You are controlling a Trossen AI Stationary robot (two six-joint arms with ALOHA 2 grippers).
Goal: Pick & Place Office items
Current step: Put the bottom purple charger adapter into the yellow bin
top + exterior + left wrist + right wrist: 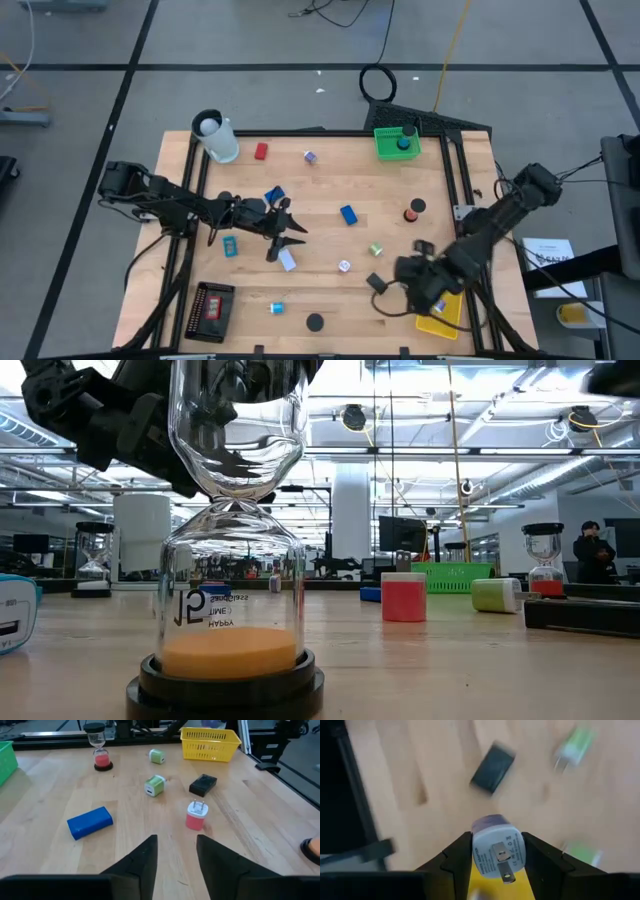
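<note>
From above, the right pincer [428, 296] hangs at the edge of the shallow yellow mesh tray [446, 315] on the pale wooden surface [330, 240]. The left pincer [290, 234] sits mid-surface, jaws parted and empty, with a white block [288, 260] just beside it and a blue rectangular block [348, 214] ahead.

The low view shows a glass sand timer [232, 550] close up; a knock from either arm could topple it.

In the left wrist view, a red-and-white plug adapter [196, 815] stands just ahead of the spread fingers [145, 857]; closing off-centre could tip it.

In the right wrist view, the fingers [455, 855] pinch a pale lilac plug adapter [497, 854] by its rounded sides over yellow; I judge it could twist loose, or fall outside the tray if released early.
</note>
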